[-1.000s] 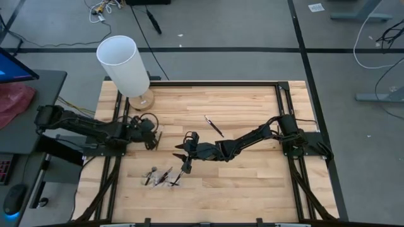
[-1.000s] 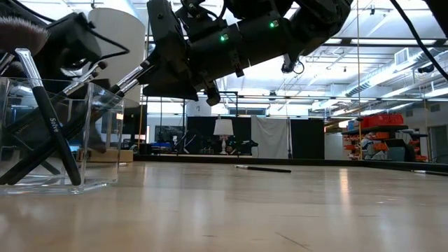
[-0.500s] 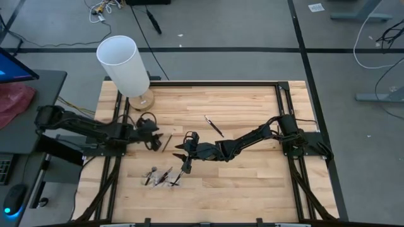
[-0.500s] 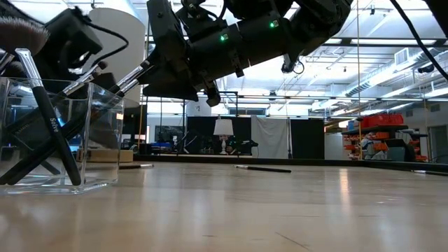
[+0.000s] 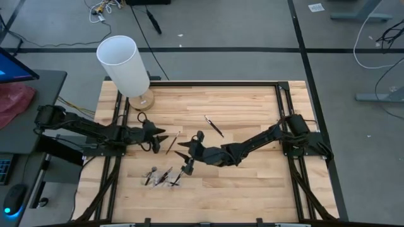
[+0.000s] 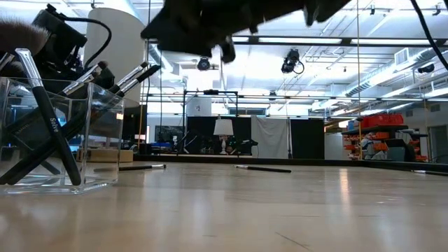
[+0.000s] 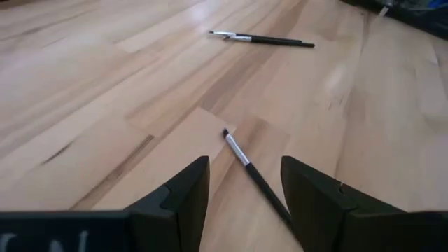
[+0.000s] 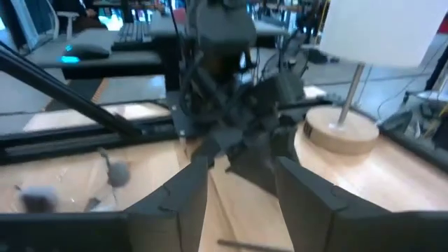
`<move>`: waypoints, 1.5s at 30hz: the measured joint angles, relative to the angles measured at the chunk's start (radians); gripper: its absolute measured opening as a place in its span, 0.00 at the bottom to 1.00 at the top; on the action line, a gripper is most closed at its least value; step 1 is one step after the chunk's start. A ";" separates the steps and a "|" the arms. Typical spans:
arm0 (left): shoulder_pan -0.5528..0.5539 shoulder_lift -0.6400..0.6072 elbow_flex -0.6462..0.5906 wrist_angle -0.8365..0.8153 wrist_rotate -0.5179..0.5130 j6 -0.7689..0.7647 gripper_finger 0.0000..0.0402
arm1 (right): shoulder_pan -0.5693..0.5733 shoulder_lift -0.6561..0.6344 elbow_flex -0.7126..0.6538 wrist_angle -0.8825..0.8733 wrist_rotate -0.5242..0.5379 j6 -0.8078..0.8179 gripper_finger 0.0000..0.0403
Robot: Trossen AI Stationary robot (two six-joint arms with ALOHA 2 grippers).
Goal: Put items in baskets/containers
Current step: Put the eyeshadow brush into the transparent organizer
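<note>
You have most brushes (image 6: 49,133) in the tray (image 6: 98,178); three brushes lie loose. Left tool (image 7: 241,189) faces one, open, empty; right tool (image 8: 234,189) likewise open, empty.

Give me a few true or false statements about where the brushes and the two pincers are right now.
1. A brush lies on the wood before the open left pincer. True.
2. The right pincer grips a brush. False: it is open and empty.
3. The clear tray holds several brushes. True.
4. Two other brushes lie side by side on the table. True.
5. The lamp lies toppled. False: it stands upright.
</note>
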 joint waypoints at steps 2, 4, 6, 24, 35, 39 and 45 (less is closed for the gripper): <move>0.000 0.001 0.003 -0.005 0.000 0.001 0.45 | 0.006 -0.019 0.000 0.001 0.014 -0.023 0.42; 0.000 0.021 0.018 -0.005 0.000 0.001 0.45 | 0.010 -0.031 0.000 0.004 0.015 -0.033 0.42; 0.000 0.058 0.047 -0.005 0.000 0.001 0.45 | 0.009 -0.039 0.000 -0.001 0.015 -0.045 0.42; 0.009 0.604 0.305 -0.002 -0.016 0.081 0.40 | 0.022 -0.041 0.000 0.000 0.015 -0.032 0.42; 0.021 0.620 0.292 -0.041 0.023 0.136 0.03 | 0.022 -0.041 0.000 -0.023 0.014 -0.020 0.42; 0.047 0.542 0.249 -0.058 0.064 0.145 0.03 | 0.022 -0.027 0.002 -0.042 0.007 0.034 0.42; 0.085 0.293 0.148 -0.096 0.109 0.161 0.02 | 0.022 0.028 0.001 -0.084 -0.021 0.126 0.42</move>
